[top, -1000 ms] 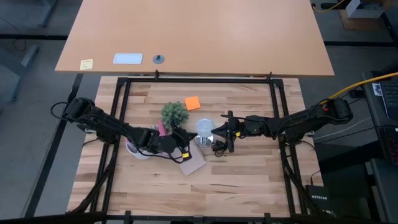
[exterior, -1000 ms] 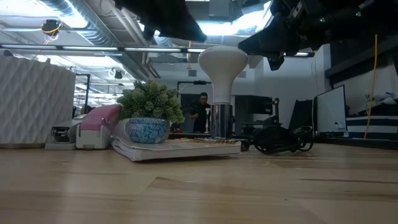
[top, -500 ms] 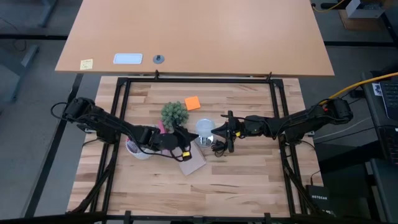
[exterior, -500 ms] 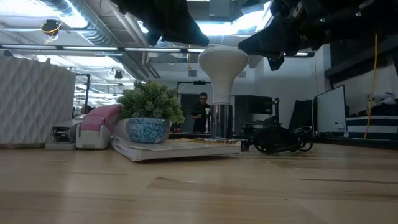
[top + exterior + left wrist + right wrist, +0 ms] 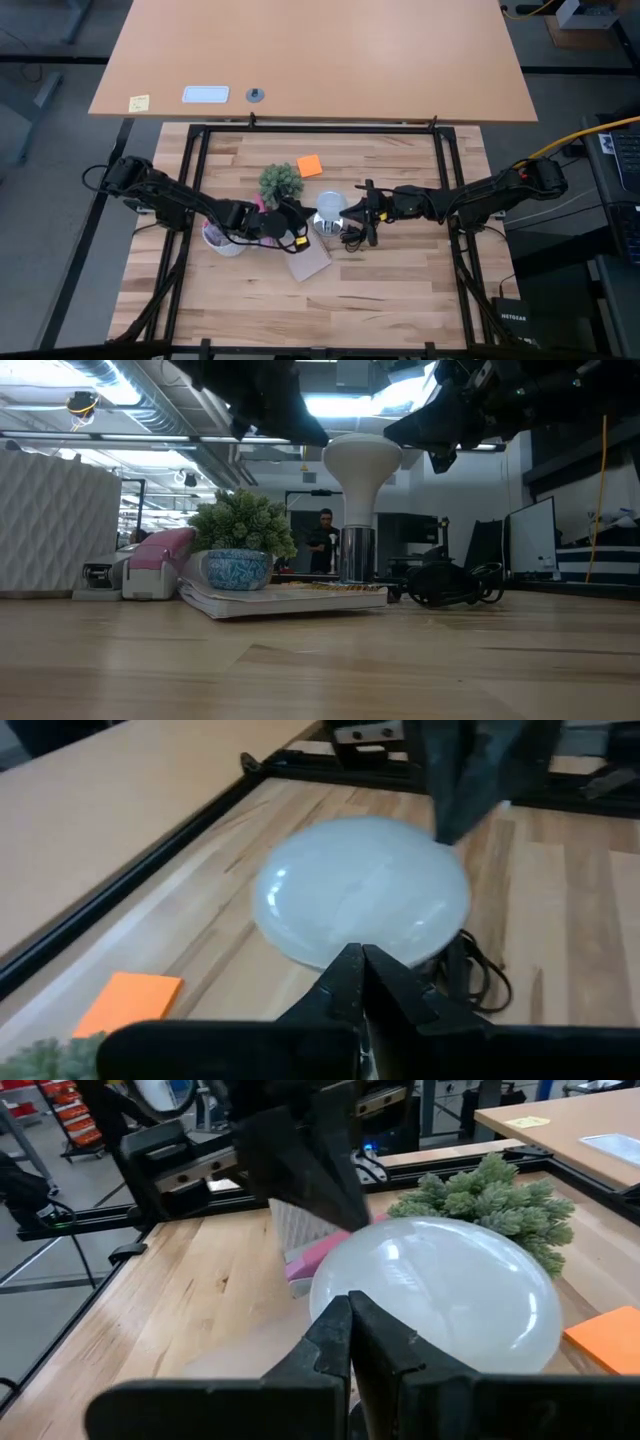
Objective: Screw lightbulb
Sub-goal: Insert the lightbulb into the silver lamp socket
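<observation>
From above, two dark arms reach inward over a pale wooden butcher-block tabletop (image 5: 400, 280) framed by black rails. The left claw (image 5: 300, 213) and the right claw (image 5: 345, 211) sit on opposite sides of the lightbulb (image 5: 329, 207), a frosted white globe seen from its top, which lies between the two claw tips. Behind the left claw stands a small green potted plant (image 5: 281, 181); a flat orange sticky note (image 5: 309, 165) lies just beyond the plant. A tan notebook (image 5: 312, 263) lies under and in front of the left claw.

From tabletop height, the lightbulb (image 5: 361, 470) stands upright, globe on top, its neck going down into a shiny silver metal socket (image 5: 355, 555). Both claws are dark shapes above it, one at each side of the globe; whether they touch it cannot be told here. Beside the socket sits the plant in a blue patterned pot (image 5: 238, 569), and a coiled black cord (image 5: 450, 582) lies on the other side. A person stands far off in the room behind.

In the left wrist view, the left claw (image 5: 362, 960) is closed, its two fingertips pressed together and holding nothing, with the white globe (image 5: 360, 890) just ahead of the tips.

In the right wrist view, the right claw (image 5: 349, 1312) is likewise closed and empty, its tips just before the globe (image 5: 440, 1290), with the plant (image 5: 490, 1205) beyond.
</observation>
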### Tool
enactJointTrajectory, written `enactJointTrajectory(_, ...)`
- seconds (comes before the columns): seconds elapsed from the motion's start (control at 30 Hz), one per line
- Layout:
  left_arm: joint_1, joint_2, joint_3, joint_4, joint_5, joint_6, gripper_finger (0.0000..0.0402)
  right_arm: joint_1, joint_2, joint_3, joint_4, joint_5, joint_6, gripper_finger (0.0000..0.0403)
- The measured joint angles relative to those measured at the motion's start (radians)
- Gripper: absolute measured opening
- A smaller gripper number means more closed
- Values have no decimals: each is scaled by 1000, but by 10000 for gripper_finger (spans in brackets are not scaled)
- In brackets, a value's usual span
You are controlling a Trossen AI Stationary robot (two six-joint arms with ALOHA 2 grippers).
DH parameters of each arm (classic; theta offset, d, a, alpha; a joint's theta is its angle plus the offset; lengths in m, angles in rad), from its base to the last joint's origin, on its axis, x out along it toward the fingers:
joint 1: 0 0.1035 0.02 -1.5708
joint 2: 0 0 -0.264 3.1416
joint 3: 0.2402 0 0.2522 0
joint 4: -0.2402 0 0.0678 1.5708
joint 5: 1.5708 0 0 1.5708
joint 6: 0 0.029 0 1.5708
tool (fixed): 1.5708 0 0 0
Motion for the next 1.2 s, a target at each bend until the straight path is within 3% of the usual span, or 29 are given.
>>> enactJointTrajectory(0.5,76,0,0,6,-30,5,0,0,0,0,-1,-2,0,12)
enactJointTrajectory(0.73,57,0,0,133,-52,104,0,0,0,0,0,-1,0,12)
enactJointTrajectory(0.97,33,1,0,173,46,108,0,0,0,0,2,-1,0,12)
enactJointTrajectory(1.2,33,31,0,125,64,51,0,0,0,0,6,0,0,12)
